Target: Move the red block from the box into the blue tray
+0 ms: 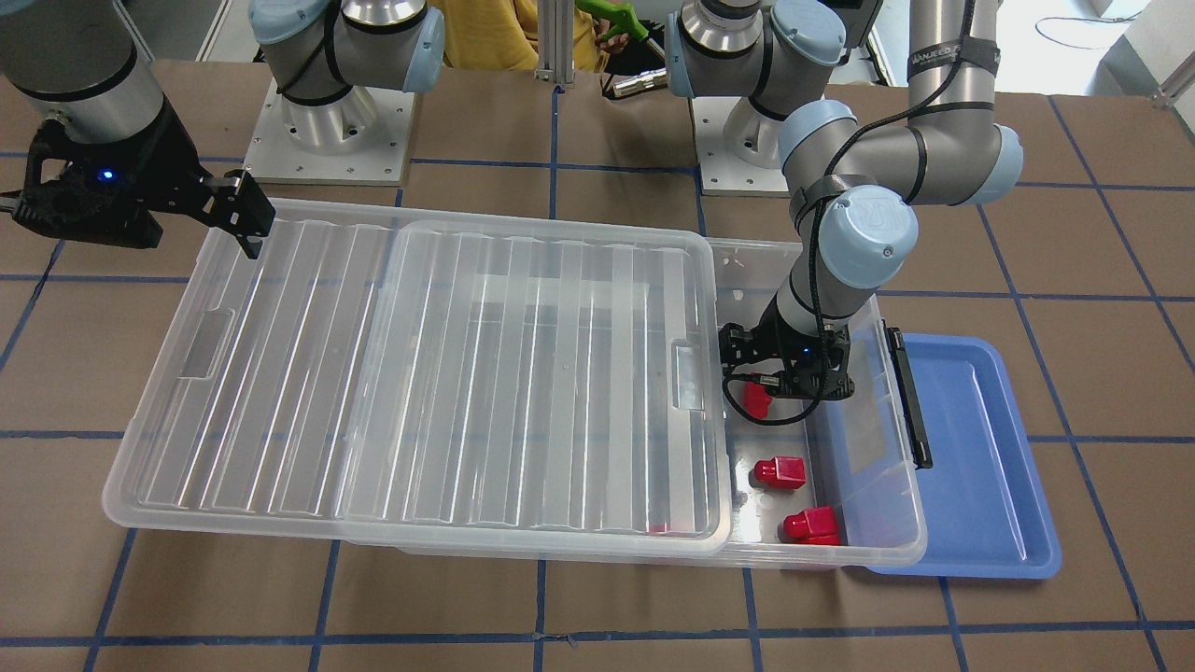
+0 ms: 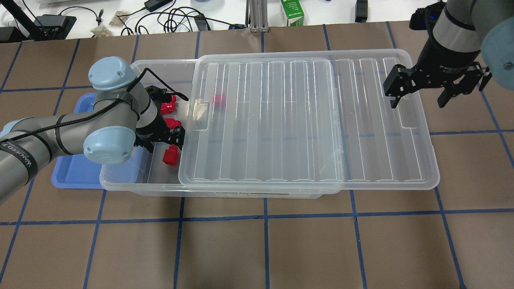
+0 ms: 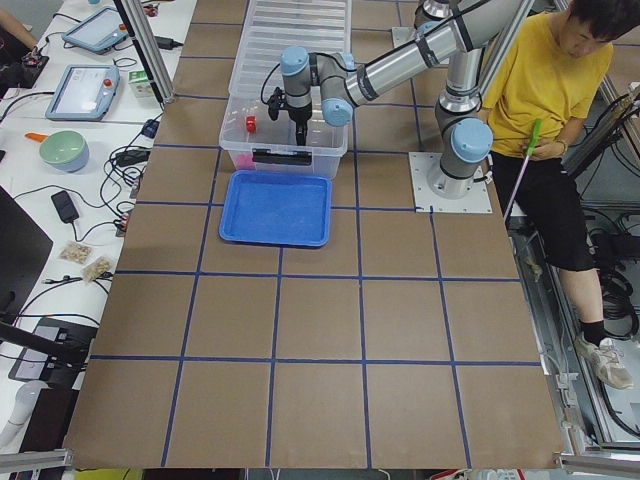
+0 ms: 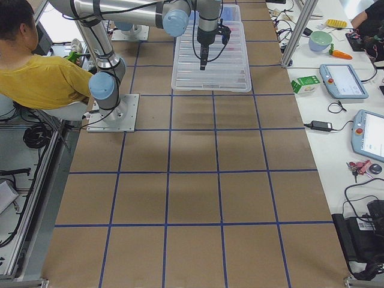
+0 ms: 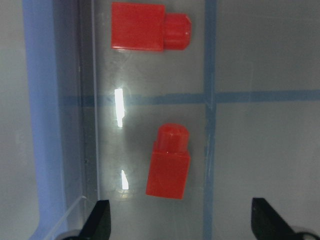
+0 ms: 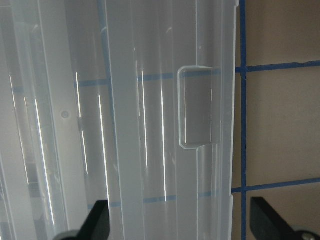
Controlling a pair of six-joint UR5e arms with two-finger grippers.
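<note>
Red block lies loose on the box floor at centre of left wrist view, narrow end up, a bit above the line between the two fingertips. Left gripper has fingers spread wide, nothing held, no contact with the block visible. Second block is at top of the same view, on its side, narrow end pointing right, apart from the first. Third block is lower right in front view, near the box's front corner. All three are on the floor of the uncovered end of the box, right of centre in front view. Left arm reaches down into that end. Blurred red shape shows under the lid, cannot tell what. Lid is ribbed and clear, offset toward frame left in front view; it covers most of the box and overhangs its left end. Black latch is on the box's right short side. Tray is blue, lower right of front view, just beside the box's latch end. Right gripper is upper right of overhead view, fingers wide, holding nothing, over the overhanging lid end; touching the lid or not, cannot tell. Right wrist view shows the lid's recessed grip above the fingertips, and at right the lid edge and brown table with blue grid lines.
</note>
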